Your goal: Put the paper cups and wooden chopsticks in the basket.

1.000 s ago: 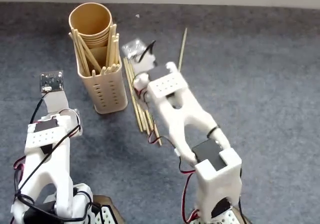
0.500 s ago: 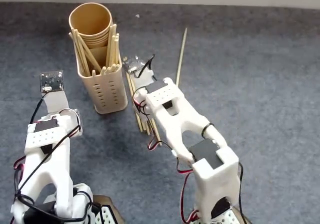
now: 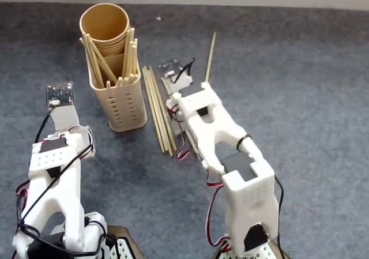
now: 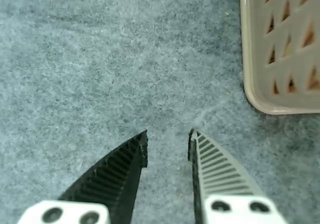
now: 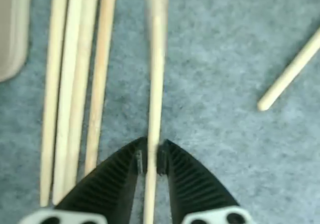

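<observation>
Basket (image 3: 118, 106): stands upright at 11 o'clock on the table in the high view. It is beige plastic, a tall body with rounded corners and rows of small slots through its wall. Inside you have a nested stack of tan paper cups (image 3: 105, 22), round mouths up and rising above the rim. Around them several pale wooden chopsticks (image 3: 98, 57) lean against the walls.

Loose stock: a bundle of chopsticks (image 3: 157, 112) lies flat on the grey, short-pile carpet (image 3: 300, 86), just beside the basket at its 3 o'clock. The sticks run roughly parallel and touch one another. A lone chopstick (image 3: 210, 57) lies apart at 12 o'clock from the right arm.

Right gripper (image 5: 151, 159): your ribbed black jaws are clamped on one chopstick (image 5: 156, 74), which runs alongside the bundle without touching it. Whether it is off the carpet, I cannot tell.

Left gripper (image 4: 167, 144): the jaws, one black and one white, stand apart over bare carpet, holding nothing. The basket's lower corner is near.
</observation>
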Tool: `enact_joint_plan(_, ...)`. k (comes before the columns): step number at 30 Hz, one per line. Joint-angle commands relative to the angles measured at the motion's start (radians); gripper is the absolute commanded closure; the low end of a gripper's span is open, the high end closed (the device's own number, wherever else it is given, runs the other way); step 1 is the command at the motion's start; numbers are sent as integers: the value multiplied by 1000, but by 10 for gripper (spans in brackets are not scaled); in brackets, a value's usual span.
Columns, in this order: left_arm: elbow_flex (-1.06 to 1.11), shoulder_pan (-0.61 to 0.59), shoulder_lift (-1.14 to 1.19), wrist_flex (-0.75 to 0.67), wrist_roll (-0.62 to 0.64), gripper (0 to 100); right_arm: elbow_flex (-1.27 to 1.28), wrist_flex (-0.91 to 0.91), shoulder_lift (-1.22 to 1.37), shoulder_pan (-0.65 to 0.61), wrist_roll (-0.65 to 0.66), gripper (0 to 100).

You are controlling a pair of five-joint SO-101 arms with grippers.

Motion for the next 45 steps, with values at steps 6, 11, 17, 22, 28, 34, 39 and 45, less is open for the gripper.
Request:
enact_joint_plan(6, -7, 15, -7, -6, -8, 836, -211, 179, -21, 61, -11, 994)
enact_joint_plan(11, -7, 15, -7, -6, -8, 836, -369, 265, -208, 110, -80, 994)
enact_joint_plan(17, -7, 15, -7, -6, -8, 836, -441, 180, -607, 45, -101, 994)
enact_joint_plan(22, -5, 15, -7, -6, -8, 836, -337, -54, -839, -61, -94, 994)
enact_joint_plan(28, -5, 15, -5, -9, -8, 836, -25, -496, -963, -124, -100, 994)
enact_joint_plan(34, 5, 19, -5, -25, -9, 836, 274, -918, -918, -200, -92, 994)
enact_joint_plan(39, 15, 41, -5, -32, -11, 836, 366, -1096, -875, -205, -54, 994)
enact_joint_plan(45, 16, 41, -5, -32, -11, 836, 328, -1208, -786, -206, -43, 994)
